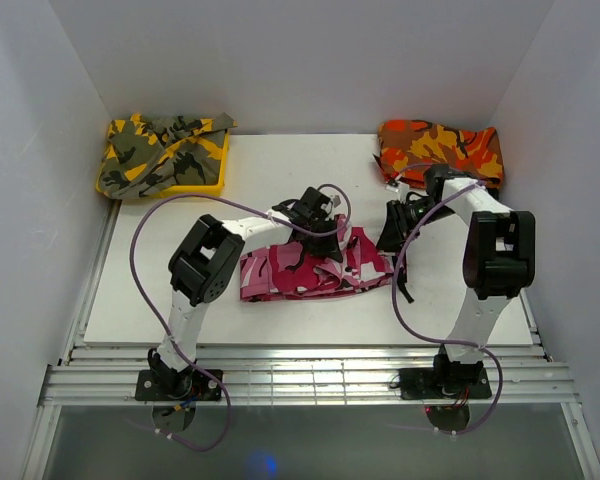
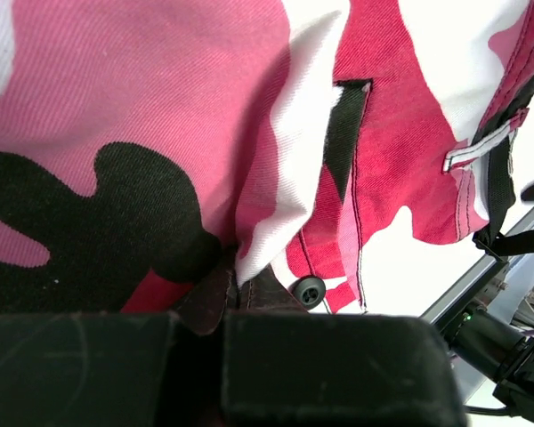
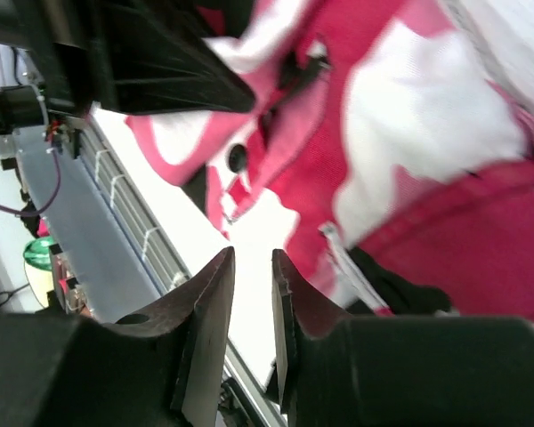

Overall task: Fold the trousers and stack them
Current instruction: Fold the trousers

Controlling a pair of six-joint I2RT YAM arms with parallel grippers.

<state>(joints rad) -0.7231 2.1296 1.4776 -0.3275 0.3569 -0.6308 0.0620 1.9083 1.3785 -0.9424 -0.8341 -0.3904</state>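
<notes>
The pink, white and black camouflage trousers [image 1: 310, 272] lie folded into a band across the middle of the white table. My left gripper [image 1: 318, 228] sits over their upper edge. In the left wrist view it [image 2: 231, 283] is shut on a fold of the trousers [image 2: 116, 89] beside a dark button [image 2: 308, 290]. My right gripper [image 1: 392, 234] hovers at the trousers' right end. In the right wrist view its jaws [image 3: 252, 267] stand a narrow gap apart with nothing between them, just off the edge of the cloth [image 3: 400, 116].
A yellow-olive camouflage garment [image 1: 162, 150] fills a yellow tray at the back left. An orange-red camouflage garment [image 1: 440, 148] lies at the back right, behind the right arm. Metal rails [image 1: 310, 372] run along the table's front edge. Purple cables loop from both arms.
</notes>
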